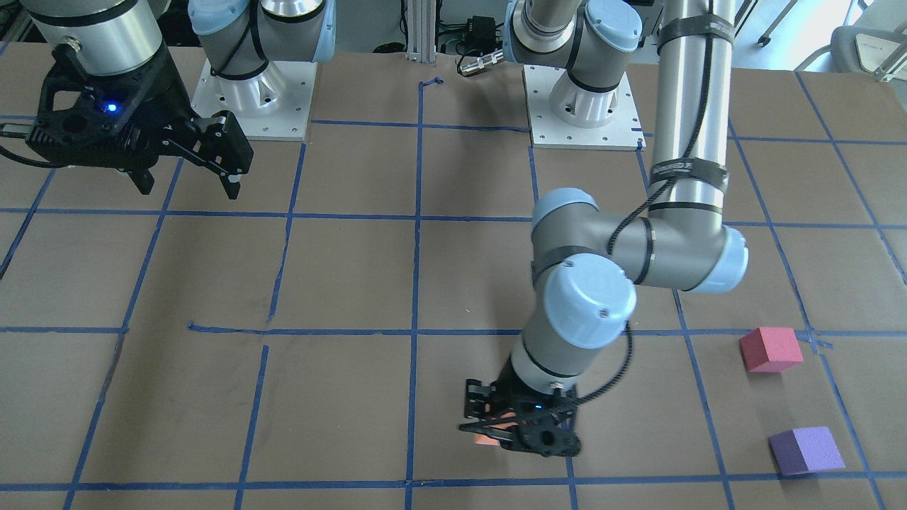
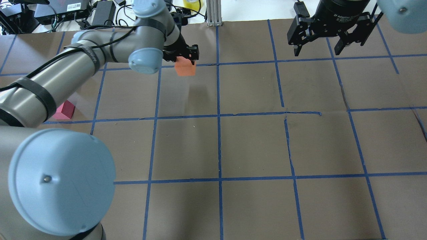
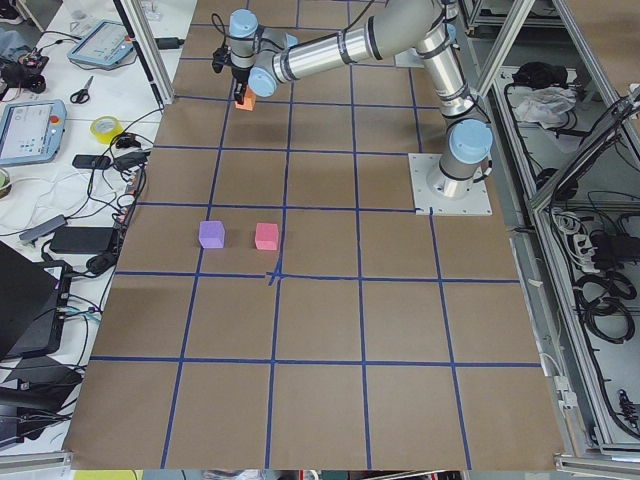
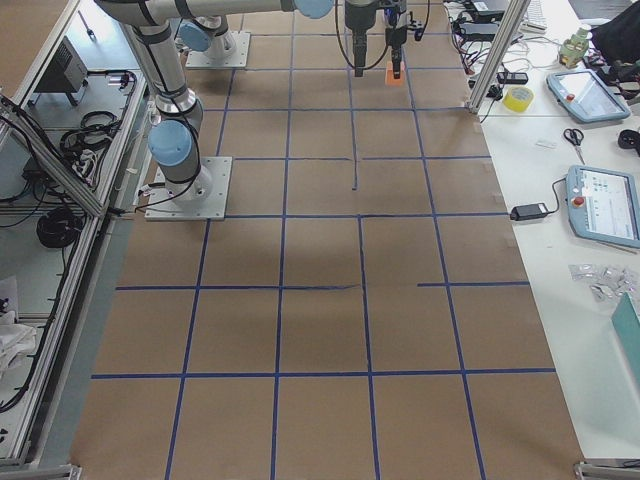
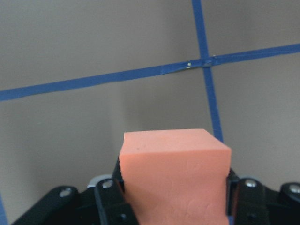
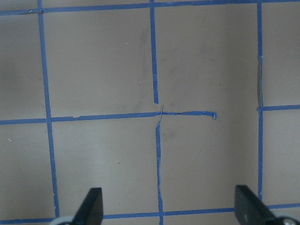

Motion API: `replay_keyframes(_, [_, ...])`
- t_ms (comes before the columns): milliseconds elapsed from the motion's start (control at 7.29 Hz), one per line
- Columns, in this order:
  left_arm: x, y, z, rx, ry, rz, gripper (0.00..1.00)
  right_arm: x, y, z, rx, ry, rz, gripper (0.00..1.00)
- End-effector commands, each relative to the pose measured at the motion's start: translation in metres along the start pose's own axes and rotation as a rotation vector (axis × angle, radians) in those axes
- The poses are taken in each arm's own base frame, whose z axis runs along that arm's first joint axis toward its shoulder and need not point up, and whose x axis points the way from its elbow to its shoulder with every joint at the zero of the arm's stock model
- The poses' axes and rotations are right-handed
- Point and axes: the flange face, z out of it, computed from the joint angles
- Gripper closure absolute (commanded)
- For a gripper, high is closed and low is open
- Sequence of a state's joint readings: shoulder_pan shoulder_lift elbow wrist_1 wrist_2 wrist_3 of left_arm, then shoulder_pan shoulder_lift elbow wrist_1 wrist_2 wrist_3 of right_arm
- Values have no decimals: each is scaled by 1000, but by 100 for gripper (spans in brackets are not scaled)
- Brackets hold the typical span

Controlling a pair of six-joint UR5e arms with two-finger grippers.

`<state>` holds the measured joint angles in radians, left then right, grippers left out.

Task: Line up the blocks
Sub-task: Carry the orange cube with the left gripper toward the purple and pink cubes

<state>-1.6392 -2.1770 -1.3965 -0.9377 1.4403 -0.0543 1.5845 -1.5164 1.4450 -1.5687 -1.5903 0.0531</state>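
My left gripper [image 1: 511, 425] is shut on the orange block [image 2: 185, 66], at the far side of the table near its middle. The block fills the space between the fingers in the left wrist view [image 5: 174, 176], and it hangs above the table. The pink-red block [image 1: 771, 349] and the purple block [image 1: 806, 450] sit one behind the other on the table at my far left, a small gap between them. The purple one is hidden in the overhead view. My right gripper [image 2: 317, 51] is open and empty, high over the table's right side.
Brown paper with a blue tape grid [image 2: 219, 115] covers the table. The two arm bases [image 1: 258, 99] stand at my edge. An aluminium post [image 2: 212, 13], cables and electronics lie along the far edge. My left forearm [image 2: 66, 76] stretches over the pink-red block's area.
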Motion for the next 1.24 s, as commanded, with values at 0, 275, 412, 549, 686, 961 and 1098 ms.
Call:
replay_keyframes(0, [-132, -14, -31, -23, -43, -121, 100, 0, 0, 0, 1, 2, 0, 0])
replay_keyframes(275, [-270, -2, -49, -59, -63, -54, 100, 0, 0, 0, 1, 0, 0, 0])
replay_keyframes(412, [-312, 5, -46, -66, -59, 5, 100, 0, 0, 1, -2, 2, 0, 0])
replay_keyframes(549, [-368, 17, -54, -61, -70, -45, 100, -1, 1, 0, 0, 0, 0, 0])
replay_keyframes(686, [-402, 25, -59, -57, -79, -17, 100, 0, 0, 1, -2, 2, 2, 0])
replay_keyframes(961, [-408, 23, -59, -54, -92, -6, 100, 0, 0, 1, -2, 2, 2, 0])
replay_keyframes(1098, [-411, 23, -54, -59, -92, -36, 100, 0, 0, 1, -2, 2, 2, 0])
